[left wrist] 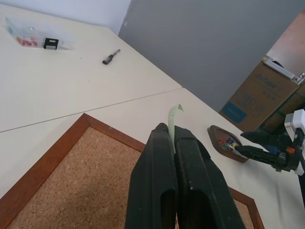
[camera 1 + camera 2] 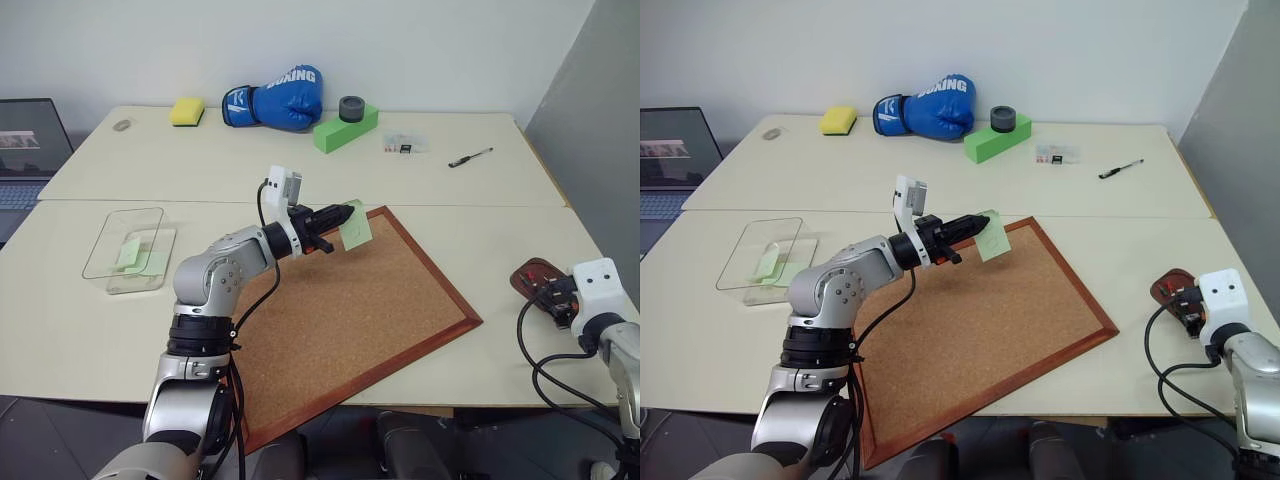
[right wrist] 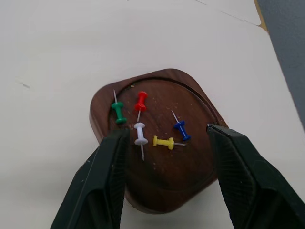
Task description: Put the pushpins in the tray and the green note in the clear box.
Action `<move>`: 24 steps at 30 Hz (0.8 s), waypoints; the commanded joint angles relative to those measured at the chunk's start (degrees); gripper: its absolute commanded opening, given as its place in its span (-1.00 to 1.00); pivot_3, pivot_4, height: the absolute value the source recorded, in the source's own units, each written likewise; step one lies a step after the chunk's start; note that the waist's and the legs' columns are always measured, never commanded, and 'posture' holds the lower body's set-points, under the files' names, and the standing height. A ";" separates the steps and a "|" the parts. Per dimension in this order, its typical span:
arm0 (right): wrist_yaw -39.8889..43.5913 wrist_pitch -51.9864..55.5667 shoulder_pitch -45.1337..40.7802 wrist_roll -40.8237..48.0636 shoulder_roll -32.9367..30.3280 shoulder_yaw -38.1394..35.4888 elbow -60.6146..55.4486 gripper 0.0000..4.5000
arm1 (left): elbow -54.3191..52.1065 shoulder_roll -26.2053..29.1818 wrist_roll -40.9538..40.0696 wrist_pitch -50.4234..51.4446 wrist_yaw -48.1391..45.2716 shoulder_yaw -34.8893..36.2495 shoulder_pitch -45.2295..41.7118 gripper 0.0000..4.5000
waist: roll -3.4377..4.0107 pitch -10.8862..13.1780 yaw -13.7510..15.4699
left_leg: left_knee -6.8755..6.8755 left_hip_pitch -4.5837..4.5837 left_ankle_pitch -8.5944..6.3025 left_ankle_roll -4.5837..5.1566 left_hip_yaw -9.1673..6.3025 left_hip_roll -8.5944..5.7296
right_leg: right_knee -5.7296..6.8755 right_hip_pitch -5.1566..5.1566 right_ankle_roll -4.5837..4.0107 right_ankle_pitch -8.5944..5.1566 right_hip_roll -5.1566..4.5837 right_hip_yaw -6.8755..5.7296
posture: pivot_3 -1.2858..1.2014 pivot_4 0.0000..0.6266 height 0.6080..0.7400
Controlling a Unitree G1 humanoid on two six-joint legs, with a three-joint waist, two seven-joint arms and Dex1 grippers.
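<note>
Behind the corkboard (image 2: 345, 330), a glove (image 2: 275, 103) reads "BOXING"; left claw (image 2: 343, 214) pinches green note (image 2: 357, 229), right claw (image 3: 164, 143) half open.

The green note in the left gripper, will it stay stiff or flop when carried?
Probably floppy: the green note is thin paper and its free end curls above the fingers in the left wrist view. Likely very light. Pinched by one edge in the left gripper, it may flutter or bend.

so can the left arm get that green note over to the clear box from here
Probably yes. The left gripper is shut on the green note above the corkboard, and the clear box sits open on its own side with only bare table between.
</note>
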 commanded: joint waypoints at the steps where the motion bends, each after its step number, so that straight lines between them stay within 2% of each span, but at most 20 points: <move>1: -1.28 -2.00 -0.90 0.18 -1.82 -2.84 -1.56 0.20 | -1.65 -0.05 0.05 -1.73 -0.48 0.02 -1.55 -1.00 | 0.00 0.00 0.00 | 0.00 0.00 0.00 0.00 0.00 0.00 | 0.00 0.00 0.00 0.00 0.00 0.00 | 0.03 -0.52 1.00; 4: -1.93 -5.53 -2.23 -0.39 -3.08 -3.20 -3.84 0.20 | -1.10 -0.17 0.69 -2.68 0.27 0.41 -1.94 -1.00 | 0.00 0.00 -0.02 | -0.01 -0.01 0.00 0.00 0.00 0.00 | -0.01 -0.01 0.00 0.00 0.00 0.01 | 0.03 -0.52 1.00; 7: 1.97 -8.76 -4.75 4.67 -2.54 -2.18 -6.76 0.20 | -0.94 0.66 2.39 -4.05 2.01 0.72 -2.64 -1.00 | 0.00 0.00 -0.25 | -0.01 0.00 0.00 0.00 0.01 0.00 | 0.00 -0.02 0.00 0.00 0.00 0.02 | 0.03 -0.52 1.00; 12: 10.78 -11.23 -9.28 13.81 -1.57 3.87 -11.72 0.20 | -3.60 3.71 7.16 -5.88 7.40 1.50 -4.64 -1.00 | 0.00 0.00 -0.44 | -0.01 0.05 0.00 0.00 -0.03 0.07 | 0.03 0.00 0.00 0.00 0.10 0.00 | 0.03 -0.52 1.00; 15: 16.64 -10.12 -12.05 17.75 -3.24 8.74 -13.20 0.20 | -8.89 7.33 10.84 -5.52 12.47 2.57 -4.31 -1.00 | -0.01 0.01 -0.40 | -0.01 0.00 0.00 0.00 -0.02 0.07 | -0.02 0.00 0.00 0.00 0.07 0.01 | 0.03 -0.52 1.00; 20: 24.18 -8.52 -18.48 22.01 -3.64 17.50 -11.78 0.20 | -16.22 13.30 18.10 -3.36 21.54 4.93 -0.71 -1.00 | -0.01 0.01 -0.14 | -0.04 -0.05 0.00 0.00 -0.02 0.08 | -0.09 -0.04 0.00 0.00 0.06 0.00 | 0.03 -0.52 1.00; 24: 27.95 -10.69 -25.37 21.91 -0.17 24.23 -6.41 0.20 | -20.05 16.96 21.46 -0.84 25.18 8.32 5.03 -1.00 | -0.03 0.02 -0.31 | -0.02 0.01 0.00 0.00 -0.02 0.11 | -0.04 -0.03 -0.01 0.00 0.07 -0.04 | 0.03 -0.52 1.00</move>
